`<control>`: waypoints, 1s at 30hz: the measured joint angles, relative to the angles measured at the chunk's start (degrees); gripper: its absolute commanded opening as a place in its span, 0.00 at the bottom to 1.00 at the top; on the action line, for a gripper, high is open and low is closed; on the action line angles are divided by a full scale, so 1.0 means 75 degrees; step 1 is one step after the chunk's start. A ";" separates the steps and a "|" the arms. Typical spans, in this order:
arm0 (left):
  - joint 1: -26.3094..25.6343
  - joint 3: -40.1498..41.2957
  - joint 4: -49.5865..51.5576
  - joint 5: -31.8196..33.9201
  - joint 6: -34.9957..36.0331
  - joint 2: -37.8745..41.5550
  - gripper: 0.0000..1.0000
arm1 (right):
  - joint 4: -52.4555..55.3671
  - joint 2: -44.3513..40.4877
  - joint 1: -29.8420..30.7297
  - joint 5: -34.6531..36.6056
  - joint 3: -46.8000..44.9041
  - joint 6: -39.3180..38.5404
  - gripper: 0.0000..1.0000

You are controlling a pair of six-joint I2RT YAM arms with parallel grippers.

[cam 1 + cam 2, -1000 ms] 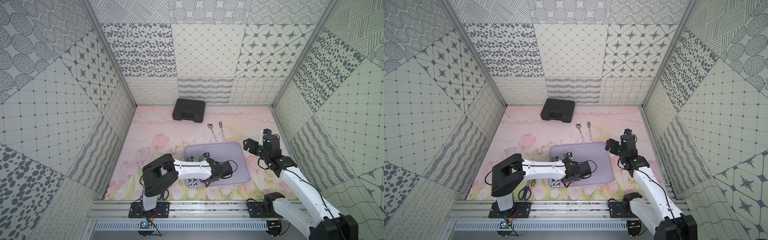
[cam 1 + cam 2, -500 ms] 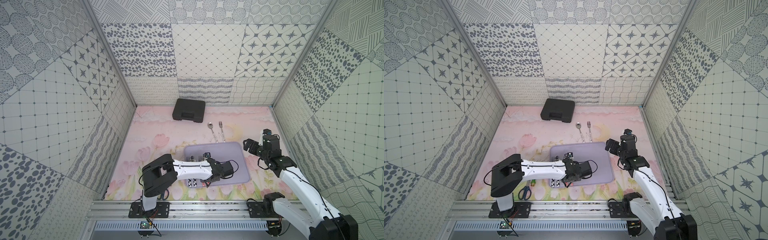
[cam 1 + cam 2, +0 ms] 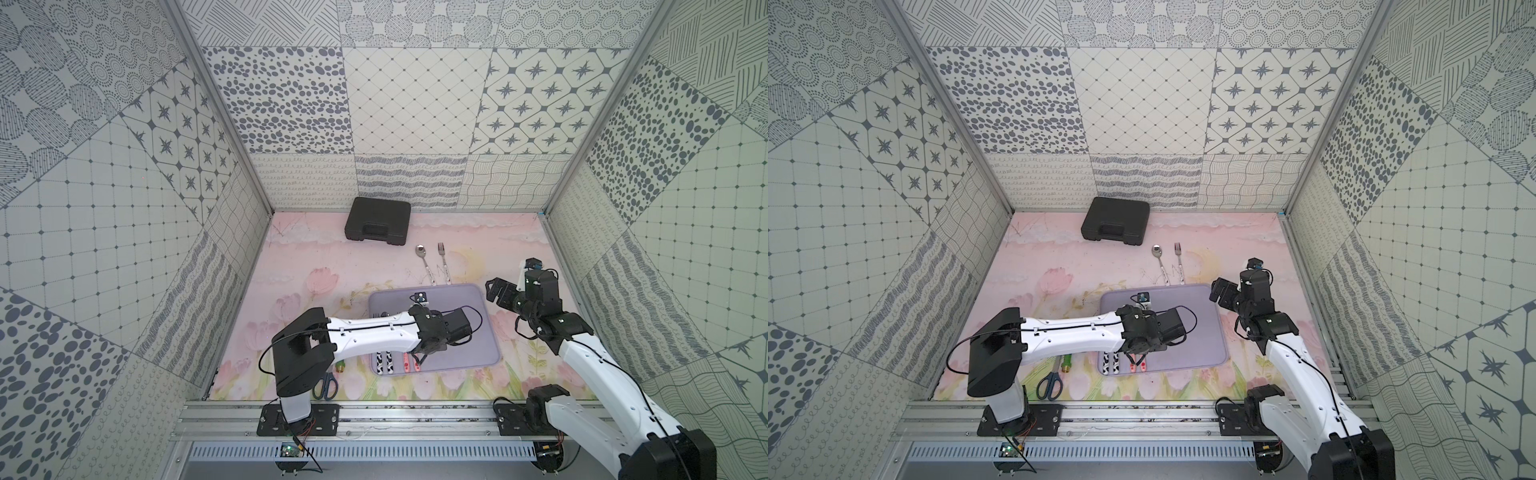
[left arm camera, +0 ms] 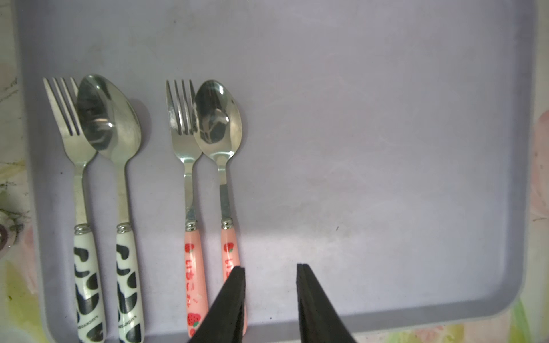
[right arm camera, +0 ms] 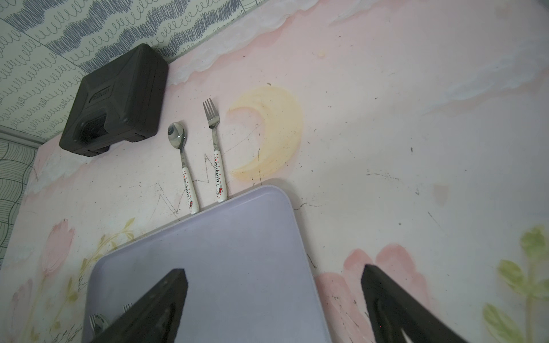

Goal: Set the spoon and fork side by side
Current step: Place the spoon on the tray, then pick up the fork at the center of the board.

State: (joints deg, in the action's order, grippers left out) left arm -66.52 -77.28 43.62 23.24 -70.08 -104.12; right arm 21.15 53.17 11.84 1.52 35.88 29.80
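On the purple tray lie two pairs. A pink strawberry-handled fork and spoon rest side by side, handles parallel, bowl touching the tines. A cow-patterned fork and spoon lie beside them. My left gripper hovers just beside the pink spoon's handle, jaws a little apart with nothing between them. A white-handled spoon and fork lie on the table beyond the tray. My right gripper stands wide open and empty over the tray's right edge.
A black case sits by the back wall. Scissors and a small green object lie near the front edge, left of the tray. Patterned walls close in three sides.
The left gripper's jaws have parted. It has risen a little, while the right arm has stayed about where it was.
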 measured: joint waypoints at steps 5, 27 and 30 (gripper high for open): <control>0.0458 -0.0309 0.0003 -0.0023 0.0408 -0.0006 0.36 | 0.0000 0.0000 0.0012 0.0000 0.0000 0.0000 0.97; 0.2804 -0.3946 0.0108 -0.0828 0.2340 -0.2626 0.39 | -0.0090 0.0857 0.0236 -0.0166 0.0096 -0.0082 0.96; 0.2961 -0.4389 0.0125 -0.0962 0.2524 -0.2975 0.40 | -0.0052 0.1422 0.0469 -0.0160 0.0393 -0.0181 0.93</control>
State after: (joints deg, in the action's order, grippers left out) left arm -44.31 -110.19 44.56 16.03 -51.16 -126.43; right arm 20.75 63.83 15.35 0.32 38.83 28.45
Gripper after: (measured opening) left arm 0.391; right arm 0.950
